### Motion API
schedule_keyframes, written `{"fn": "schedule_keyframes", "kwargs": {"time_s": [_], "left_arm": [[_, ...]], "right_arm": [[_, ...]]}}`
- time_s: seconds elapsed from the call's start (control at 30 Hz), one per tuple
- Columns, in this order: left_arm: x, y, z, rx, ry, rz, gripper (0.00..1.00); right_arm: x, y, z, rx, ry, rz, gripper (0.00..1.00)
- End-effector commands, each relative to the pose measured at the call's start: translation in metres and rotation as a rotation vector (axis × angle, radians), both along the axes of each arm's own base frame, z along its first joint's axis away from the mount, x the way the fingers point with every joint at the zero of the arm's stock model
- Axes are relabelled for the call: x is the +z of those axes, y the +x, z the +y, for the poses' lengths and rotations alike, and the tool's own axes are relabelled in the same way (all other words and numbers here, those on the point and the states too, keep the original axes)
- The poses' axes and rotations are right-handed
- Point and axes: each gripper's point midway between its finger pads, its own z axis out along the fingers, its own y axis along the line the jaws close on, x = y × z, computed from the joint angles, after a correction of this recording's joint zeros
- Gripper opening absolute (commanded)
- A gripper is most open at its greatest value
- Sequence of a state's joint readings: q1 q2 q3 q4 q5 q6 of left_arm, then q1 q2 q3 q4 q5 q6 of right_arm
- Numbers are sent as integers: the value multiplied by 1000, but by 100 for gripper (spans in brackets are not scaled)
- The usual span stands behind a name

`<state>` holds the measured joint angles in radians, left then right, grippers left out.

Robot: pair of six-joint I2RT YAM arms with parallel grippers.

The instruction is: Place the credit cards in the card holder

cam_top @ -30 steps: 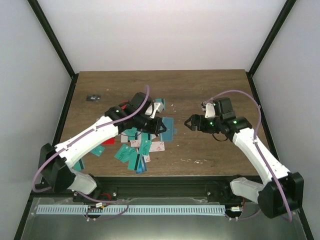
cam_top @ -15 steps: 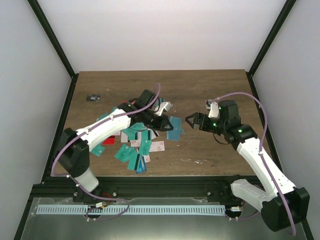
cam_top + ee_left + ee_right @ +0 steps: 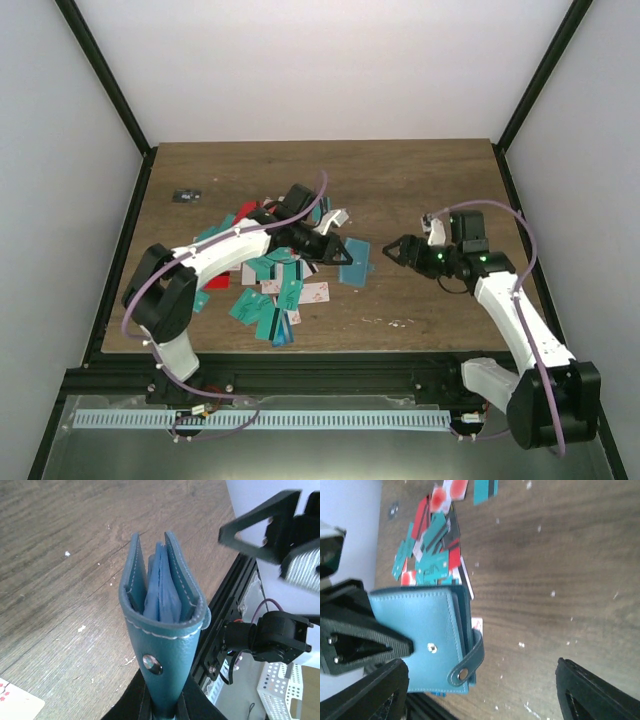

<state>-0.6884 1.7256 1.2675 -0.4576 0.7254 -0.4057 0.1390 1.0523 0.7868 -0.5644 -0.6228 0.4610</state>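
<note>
Currently the left gripper (image 3: 338, 250) is clamped on the card holder (image 3: 358, 264), holding it out near mid-table (image 3: 430, 180) with its open edge facing the right arm and the snap strap undone. The right gripper (image 3: 392, 250) sits just beside it, jaws spread wide and gripping nothing; it's probably not touching the holder, but the overhead view is too coarse to confirm. Credit cards (image 3: 268, 292) lie scattered on the wood under the left arm.
</note>
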Motion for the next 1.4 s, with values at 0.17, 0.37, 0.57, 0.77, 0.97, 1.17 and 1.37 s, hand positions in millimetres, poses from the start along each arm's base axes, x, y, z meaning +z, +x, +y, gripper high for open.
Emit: {"fn": "schedule_keyframes", "kwargs": {"time_s": [0.17,0.37,0.57,0.77,0.97,1.17,1.37], "left_arm": [[5,4,-16,-59,-101,42,4],[0,7,-17,-50,-78,62,4],[0,10,-18,-40,-82,67,4],[2,14,-23,-34,-93,73,4],[-2,17,-26,-37,-94,87,4],[-11,16,-28,-51,-94,105,4],[-35,11,-26,-60,-65,149,4]], "right_arm": [[-15,-19,24,159,206,57,76],[-26,-17,24,175,180,110,71],[-40,-18,23,191,155,147,61],[-41,-13,25,195,165,154,46],[-50,-11,23,188,149,174,30],[-61,-11,20,169,128,194,3],[-74,-16,20,163,135,235,1]]}}
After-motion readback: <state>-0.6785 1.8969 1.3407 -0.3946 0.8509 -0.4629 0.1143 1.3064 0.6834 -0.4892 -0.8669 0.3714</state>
